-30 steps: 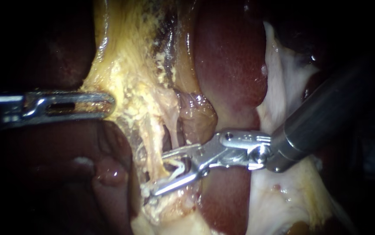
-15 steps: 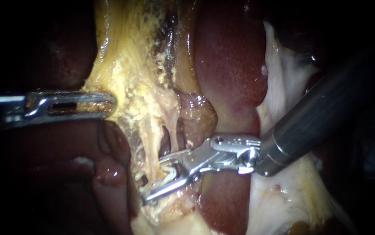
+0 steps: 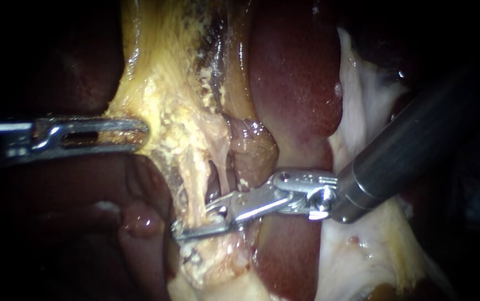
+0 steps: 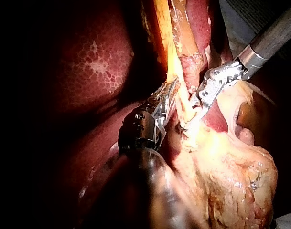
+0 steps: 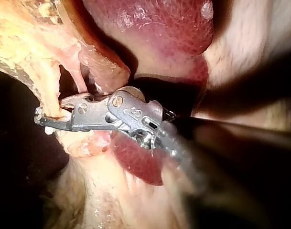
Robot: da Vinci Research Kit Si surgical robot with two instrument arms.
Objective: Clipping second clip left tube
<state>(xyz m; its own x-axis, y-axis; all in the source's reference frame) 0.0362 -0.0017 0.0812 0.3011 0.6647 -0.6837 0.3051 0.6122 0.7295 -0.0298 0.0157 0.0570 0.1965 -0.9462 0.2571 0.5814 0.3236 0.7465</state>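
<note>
The left instrument [image 3: 140,134] is slotted steel; right instrument [image 3: 198,228], steel on dark shaft.

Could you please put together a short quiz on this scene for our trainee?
1. True or false: the right instrument comes in from the endoscope view's left.
2. What is the right instrument shut on? A) a needle B) the left tube C) nothing
3. Which instrument grips the yellow tissue?

Key: 1. False, it comes in from the right. 2. B. 3. The left instrument.
</note>
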